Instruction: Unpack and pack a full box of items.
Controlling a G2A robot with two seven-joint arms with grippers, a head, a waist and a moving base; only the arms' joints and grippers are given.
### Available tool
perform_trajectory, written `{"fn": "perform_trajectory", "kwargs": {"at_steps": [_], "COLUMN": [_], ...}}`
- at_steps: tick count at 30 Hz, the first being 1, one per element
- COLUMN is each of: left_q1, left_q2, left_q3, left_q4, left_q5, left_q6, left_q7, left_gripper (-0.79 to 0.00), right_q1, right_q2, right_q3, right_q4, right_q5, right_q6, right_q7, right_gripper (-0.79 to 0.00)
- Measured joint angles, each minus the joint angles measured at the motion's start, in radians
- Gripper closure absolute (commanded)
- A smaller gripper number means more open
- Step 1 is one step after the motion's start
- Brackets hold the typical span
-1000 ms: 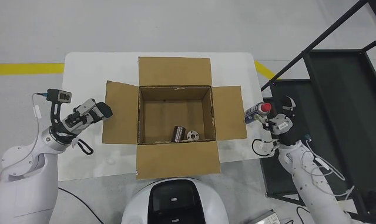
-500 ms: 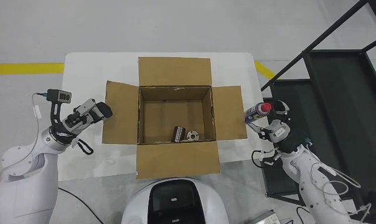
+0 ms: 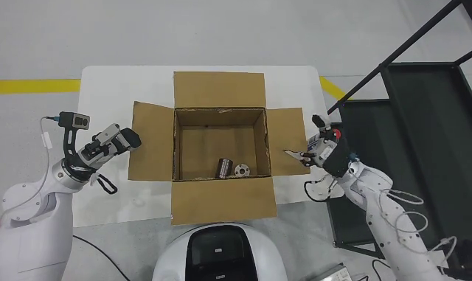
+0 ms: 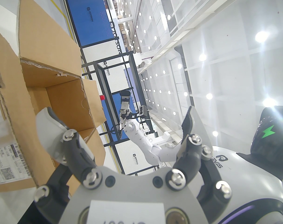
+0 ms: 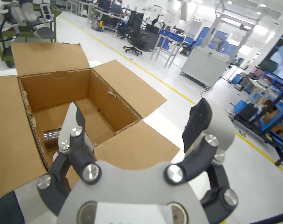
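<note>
Plainly, the cardboard box (image 3: 221, 89) is the centre of things: a brown corrugated carton standing upright in the middle of the white table (image 3: 110, 82), with all four flaps folded outward and lying nearly flat, so its inside is open from above. The cut edges are ragged and torn in places, and the far wall has a shallow half-round notch at its rim, clearest in the right wrist view (image 5: 122, 82). It is almost bare inside; two small metal parts lie on the floor close against the near wall, a dark steel cylinder (image 3: 223, 167) on its side and, touching or just beside it, a paler flanged ring (image 3: 241, 170). White printed labels (image 4: 6, 164) with barcodes and a square code are stuck on the flap nearest the left arm (the print is too small to make out). The left gripper (image 3: 122, 137) hangs just beside the outer edge of the left flap, its jaws spread wide with nothing between them, as its own wrist view (image 4: 118, 113) confirms. The right gripper (image 3: 302, 137) sits over the outer edge of the right flap, tilted toward the box, jaws likewise wide apart and empty (image 5: 138, 104). A red-capped spray can (image 3: 335, 132) shows just behind the right wrist at the table's right edge, partly hidden by the arm; what it rests on I cannot tell. A dark metal rack (image 3: 413, 96) stands beside the table on that side.
</note>
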Motion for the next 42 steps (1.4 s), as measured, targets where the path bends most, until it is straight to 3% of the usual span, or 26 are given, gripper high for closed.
{"fn": "perform_trajectory", "kwargs": {"at_steps": [7,11,42], "left_q1": [0.0,0.0,0.0], "left_q2": [0.0,0.0,0.0], "left_q3": [0.0,0.0,0.0], "left_q4": [0.0,0.0,0.0], "left_q5": [0.0,0.0,0.0], "left_q6": [0.0,0.0,0.0], "left_q7": [0.0,0.0,0.0], "left_gripper": [-0.785,-0.785,-0.785], "right_q1": [0.163,0.227,0.233], "right_q2": [-0.011,-0.02,-0.021], "right_q3": [-0.168,-0.21,-0.211], "right_q4": [-0.043,-0.038,-0.034], "right_q5": [-0.003,0.062,0.08], "right_q6": [-0.213,-0.236,-0.231], "right_q7": [0.31,0.418,0.421], "right_gripper": [-0.785,-0.785,-0.785]}}
